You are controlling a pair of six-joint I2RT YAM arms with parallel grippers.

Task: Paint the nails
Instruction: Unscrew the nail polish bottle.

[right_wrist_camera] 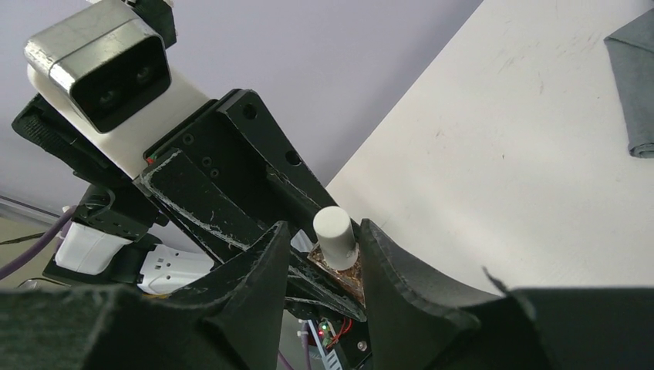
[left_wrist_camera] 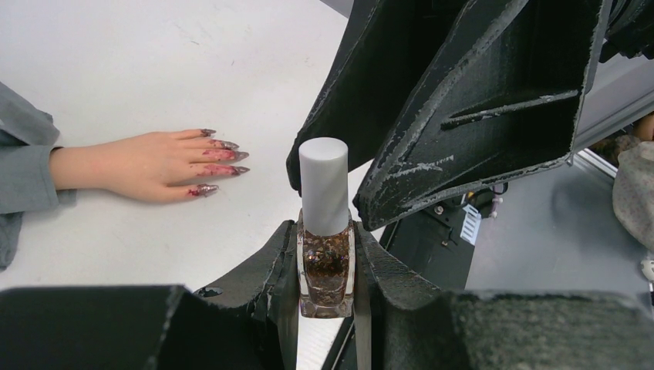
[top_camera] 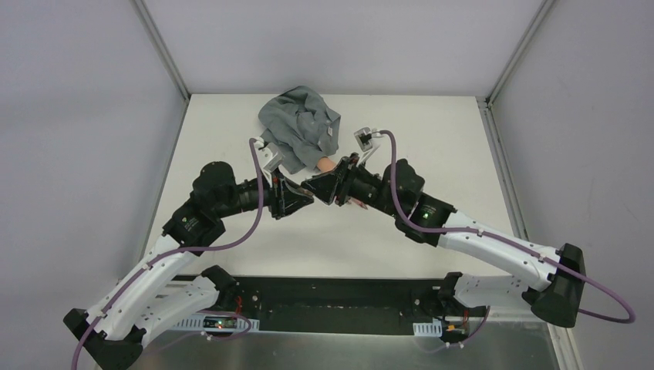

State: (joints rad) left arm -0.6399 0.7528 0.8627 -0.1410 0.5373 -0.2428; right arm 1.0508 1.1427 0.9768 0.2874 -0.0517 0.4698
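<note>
The nails [left_wrist_camera: 224, 154] are long, pointed and dark purplish-red, on a peach fake hand [left_wrist_camera: 139, 166] with a grey sleeve [left_wrist_camera: 23, 169] that lies flat on the white table. My left gripper [left_wrist_camera: 325, 239] is shut on a small glass polish bottle [left_wrist_camera: 325, 270] of dark glittery polish, held with its white cap [left_wrist_camera: 324, 181] on. My right gripper [right_wrist_camera: 324, 231] is open, with one finger on each side of the cap [right_wrist_camera: 335, 231]; one finger is next to it, the other stands apart. In the top view the two grippers meet [top_camera: 308, 193] just in front of the hand [top_camera: 328, 163].
The grey sleeve bunches into a cloth heap [top_camera: 301, 127] at the table's back middle. The left wrist camera [right_wrist_camera: 100, 69] and left gripper body [right_wrist_camera: 231, 169] fill the right wrist view's left. The table's front edge and black rail [top_camera: 332, 297] lie near the bases.
</note>
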